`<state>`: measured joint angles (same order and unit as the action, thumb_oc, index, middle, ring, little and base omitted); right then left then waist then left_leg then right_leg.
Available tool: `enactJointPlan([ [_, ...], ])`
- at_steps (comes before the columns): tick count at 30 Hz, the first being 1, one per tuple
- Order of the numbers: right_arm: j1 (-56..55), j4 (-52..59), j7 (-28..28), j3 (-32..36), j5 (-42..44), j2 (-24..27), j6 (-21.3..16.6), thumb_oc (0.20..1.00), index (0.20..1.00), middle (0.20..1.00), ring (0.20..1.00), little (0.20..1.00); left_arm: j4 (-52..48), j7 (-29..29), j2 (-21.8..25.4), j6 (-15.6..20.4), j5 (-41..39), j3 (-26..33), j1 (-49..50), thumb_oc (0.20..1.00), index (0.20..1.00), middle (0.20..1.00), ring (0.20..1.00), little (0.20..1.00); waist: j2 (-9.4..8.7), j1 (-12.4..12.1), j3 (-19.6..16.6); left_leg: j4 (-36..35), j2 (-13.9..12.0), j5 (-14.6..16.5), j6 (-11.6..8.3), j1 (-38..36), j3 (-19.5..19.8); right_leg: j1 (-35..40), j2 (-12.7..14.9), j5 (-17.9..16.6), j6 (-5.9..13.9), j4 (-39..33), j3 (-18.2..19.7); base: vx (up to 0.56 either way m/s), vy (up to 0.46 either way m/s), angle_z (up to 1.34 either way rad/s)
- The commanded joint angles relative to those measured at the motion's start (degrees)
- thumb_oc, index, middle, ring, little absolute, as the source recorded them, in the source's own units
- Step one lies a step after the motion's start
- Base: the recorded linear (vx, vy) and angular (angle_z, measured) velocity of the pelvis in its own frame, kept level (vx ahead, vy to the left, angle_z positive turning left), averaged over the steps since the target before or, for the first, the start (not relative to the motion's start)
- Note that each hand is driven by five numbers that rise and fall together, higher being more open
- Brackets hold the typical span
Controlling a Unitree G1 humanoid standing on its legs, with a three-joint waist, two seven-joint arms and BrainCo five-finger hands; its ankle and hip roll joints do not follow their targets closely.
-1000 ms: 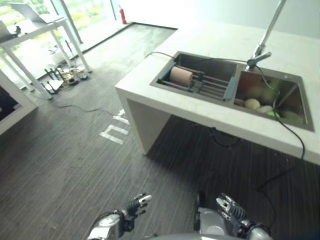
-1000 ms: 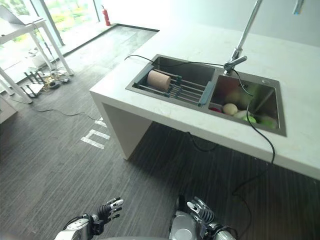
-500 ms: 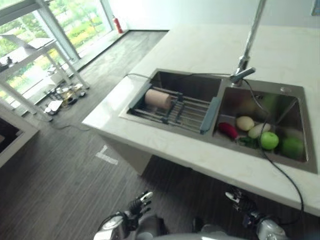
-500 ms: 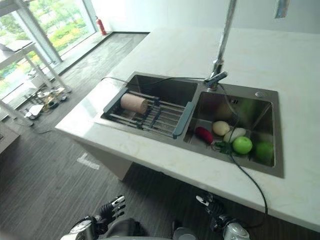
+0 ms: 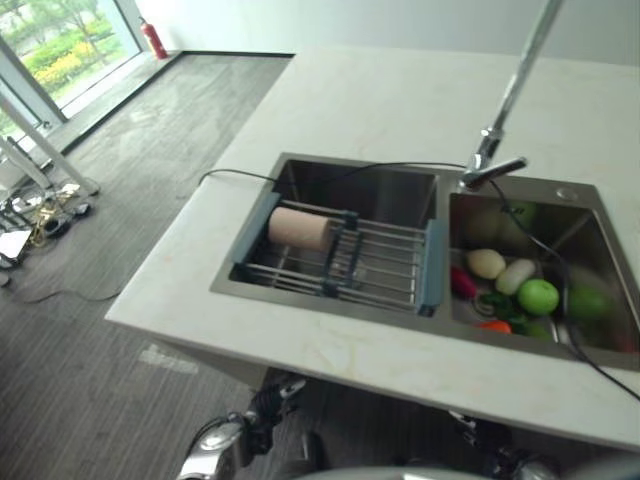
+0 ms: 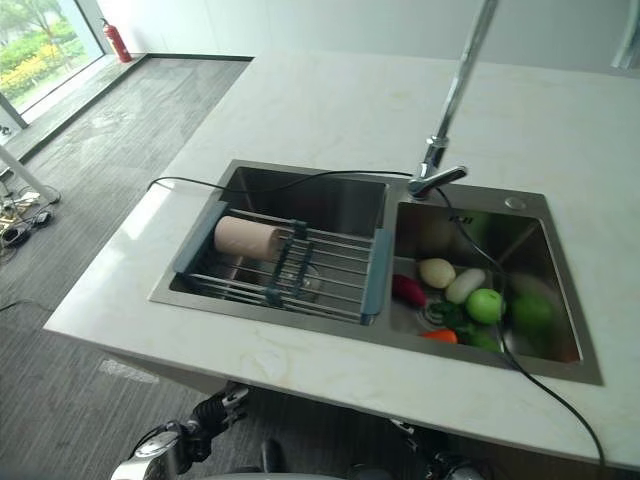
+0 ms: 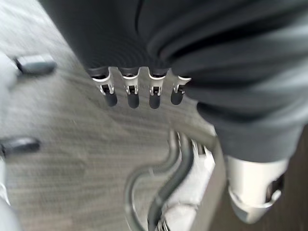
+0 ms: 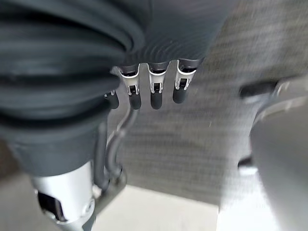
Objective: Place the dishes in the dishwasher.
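A beige cylindrical cup (image 5: 298, 228) lies on its side on a wire rack with grey-blue ends (image 5: 345, 262) set across the left basin of a steel double sink (image 5: 330, 300). My left hand (image 5: 264, 408) hangs low in front of the counter, fingers (image 7: 139, 96) relaxed and empty above the grey floor. My right hand (image 5: 478, 438) shows at the bottom edge below the counter front, its fingers (image 8: 155, 95) loose and holding nothing. Both hands are well short of the sink.
The right basin (image 5: 590, 340) holds fruit and vegetables, among them a green apple (image 5: 538, 296) and a red pepper (image 5: 462, 282). A tall tap (image 5: 505, 110) stands behind the sink. A black cable (image 5: 330, 172) crosses the basins. The white counter (image 5: 380, 100) stretches beyond.
The whole picture has shifted: the camera has moved closer to the counter and over the sink. Both hands stay low at the bottom edge, empty.
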<state>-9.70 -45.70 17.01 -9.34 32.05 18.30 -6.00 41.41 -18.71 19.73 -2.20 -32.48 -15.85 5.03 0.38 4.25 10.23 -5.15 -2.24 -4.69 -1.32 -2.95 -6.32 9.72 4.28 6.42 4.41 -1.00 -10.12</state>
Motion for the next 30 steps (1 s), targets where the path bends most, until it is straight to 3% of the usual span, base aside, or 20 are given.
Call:
enactJointPlan([
  [1, 0.4, 1.1, 0.5, 0.6, -1.0, 1.6, -2.1, 1.000, 1.000, 1.000, 1.000, 1.000, -1.2, -1.1, -0.1, 2.6, 1.1, -0.1, 0.4, 1.000, 1.000, 1.000, 1.000, 1.000, 1.06, -0.9, -0.8, 2.8, -3.4, 7.6, -2.59, -0.9, 0.4, -6.3, 2.0, -1.5, 2.77, 2.0, -0.7, 0.08, 0.021, -0.12],
  [10, 1.5, -1.6, -1.4, 0.3, 0.3, 0.9, -1.5, 1.000, 1.000, 1.000, 1.000, 1.000, 0.2, 0.5, -0.2, 0.4, 2.7, -1.7, 0.7, 1.000, 1.000, 1.000, 1.000, 1.000, 0.66, -1.9, -1.1, 2.1, -2.6, 8.5, -1.30, -1.8, -1.3, -5.6, 3.0, -1.5, 3.61, 2.1, -1.8, 0.03, 0.014, -0.07],
  [12, 1.8, -3.4, 0.2, 0.6, 2.2, 0.5, -2.0, 1.000, 1.000, 1.000, 1.000, 1.000, 3.8, 3.6, -0.9, -4.9, 6.2, -1.6, 0.5, 1.000, 1.000, 1.000, 1.000, 1.000, 0.76, -2.0, -1.3, 2.0, -2.6, 8.6, -1.14, -2.1, -1.6, -5.4, 3.2, -1.5, 3.72, 2.1, -2.1, 0.00, 0.011, -0.13],
  [13, 2.0, -4.7, 3.7, 0.8, 4.5, 0.0, -2.1, 1.000, 1.000, 1.000, 1.000, 1.000, 7.9, 7.6, -1.6, -11.2, 9.7, -1.6, 0.1, 1.000, 1.000, 1.000, 1.000, 1.000, 0.82, -2.0, -1.5, 2.2, -2.5, 8.7, -1.08, -2.2, -1.8, -5.2, 3.4, -1.4, 3.85, 2.2, -2.4, 0.01, 0.015, -0.09],
  [16, 2.7, -5.3, 3.9, 1.0, 4.9, -1.1, 0.2, 1.000, 1.000, 1.000, 1.000, 1.000, 14.6, 10.3, -3.0, -11.3, 0.8, 0.9, -0.7, 1.000, 1.000, 1.000, 1.000, 1.000, 1.04, -1.8, -2.0, 2.7, -2.6, 9.0, -1.00, -2.5, -3.0, -4.7, 3.9, -1.3, 3.94, 2.1, -3.0, 0.00, 0.035, -0.04],
  [17, 2.4, -7.0, 2.8, 1.9, 4.3, -1.5, 0.1, 1.000, 1.000, 1.000, 1.000, 1.000, 14.8, 11.5, -3.3, -14.0, -3.1, 3.9, -1.3, 1.000, 1.000, 1.000, 1.000, 1.000, 1.42, -1.8, -2.3, 3.2, -2.5, 9.4, -0.77, -2.6, -3.6, -4.5, 4.4, -1.3, 3.96, 2.0, -3.6, -0.03, 0.058, -0.08],
  [19, 2.9, -11.5, 2.6, 3.5, 4.6, -0.9, -0.3, 1.000, 1.000, 1.000, 1.000, 1.000, 14.4, 13.6, -1.8, -17.0, -3.3, 6.4, -1.5, 1.000, 1.000, 1.000, 1.000, 1.000, 2.15, -2.1, -2.6, 4.1, -2.5, 9.6, -0.77, -2.4, -3.7, -4.3, 4.5, -0.9, 3.78, 2.4, -3.9, -0.05, 0.055, -0.09],
  [20, 3.0, -12.1, 2.4, 3.8, 4.7, -0.8, -0.1, 1.000, 1.000, 1.000, 1.000, 1.000, 14.4, 15.1, -1.5, -16.2, -3.9, 6.8, -1.5, 1.000, 1.000, 1.000, 1.000, 1.000, 2.30, -2.1, -2.6, 4.2, -2.5, 9.7, -0.75, -2.4, -3.7, -4.3, 4.5, -0.8, 3.72, 2.5, -3.9, -0.03, 0.056, -0.07],
  [22, 3.5, -15.0, 2.0, 5.9, 5.3, 0.0, 0.4, 1.000, 1.000, 1.000, 1.000, 1.000, 12.8, 22.7, 1.1, -15.9, -4.7, 10.9, -1.3, 1.000, 1.000, 1.000, 1.000, 1.000, 3.19, -2.5, -2.8, 4.8, -2.3, 10.1, -0.73, -2.5, -3.8, -3.8, 4.6, -0.6, 3.66, 2.4, -4.3, 0.00, 0.060, -0.08],
  [23, 3.5, -15.3, 2.0, 6.7, 6.2, 0.3, 1.0, 1.000, 1.000, 1.000, 1.000, 1.000, 11.3, 23.4, 3.4, -16.4, -4.3, 13.6, -1.3, 1.000, 1.000, 1.000, 1.000, 1.000, 3.51, -2.8, -3.0, 5.0, -2.2, 10.1, -0.76, -2.4, -3.7, -3.8, 4.6, -0.6, 3.67, 2.3, -4.4, -0.01, 0.051, -0.10],
  [25, 2.8, -16.5, 1.6, 8.9, 10.4, 1.0, 2.4, 1.000, 1.000, 1.000, 1.000, 1.000, 6.5, 27.4, 11.9, -17.2, -4.5, 21.3, -1.8, 1.000, 1.000, 1.000, 1.000, 1.000, 4.38, -3.8, -3.6, 5.5, -1.8, 10.0, -0.79, -1.9, -3.2, -3.8, 4.7, -0.6, 3.56, 2.2, -4.8, -0.03, 0.011, -0.06],
  [26, 2.5, -17.4, 1.2, 10.4, 12.0, 1.1, 2.3, 1.000, 1.000, 1.000, 1.000, 1.000, 5.3, 26.9, 17.3, -18.4, -3.5, 25.5, -2.3, 1.000, 1.000, 1.000, 1.000, 1.000, 4.75, -4.4, -3.8, 5.6, -1.6, 10.0, -0.82, -1.6, -2.7, -3.7, 4.7, -0.8, 3.65, 2.1, -5.2, 0.00, 0.000, 0.00],
  [28, 2.5, -18.1, 1.4, 11.1, 13.3, 1.0, 2.0, 1.000, 1.000, 1.000, 1.000, 1.000, 4.3, 27.8, 20.0, -18.5, -3.1, 27.5, -2.4, 1.000, 1.000, 1.000, 1.000, 1.000, 4.89, -4.7, -4.0, 5.5, -1.5, 9.9, -0.80, -1.6, -2.3, -3.5, 4.6, -0.8, 3.66, 1.9, -5.3, -0.01, -0.050, 0.02],
  [30, 2.7, -18.9, 1.6, 11.9, 14.9, 1.0, 1.8, 1.000, 1.000, 1.000, 1.000, 1.000, 6.4, 30.2, 27.6, -15.5, 2.0, 31.9, -3.7, 1.000, 1.000, 1.000, 1.000, 1.000, 5.25, -5.1, -4.4, 5.1, -1.2, 9.8, -0.85, -1.4, -1.7, -3.6, 4.6, -0.9, 3.81, 1.7, -5.5, -0.02, -0.079, 0.05],
])
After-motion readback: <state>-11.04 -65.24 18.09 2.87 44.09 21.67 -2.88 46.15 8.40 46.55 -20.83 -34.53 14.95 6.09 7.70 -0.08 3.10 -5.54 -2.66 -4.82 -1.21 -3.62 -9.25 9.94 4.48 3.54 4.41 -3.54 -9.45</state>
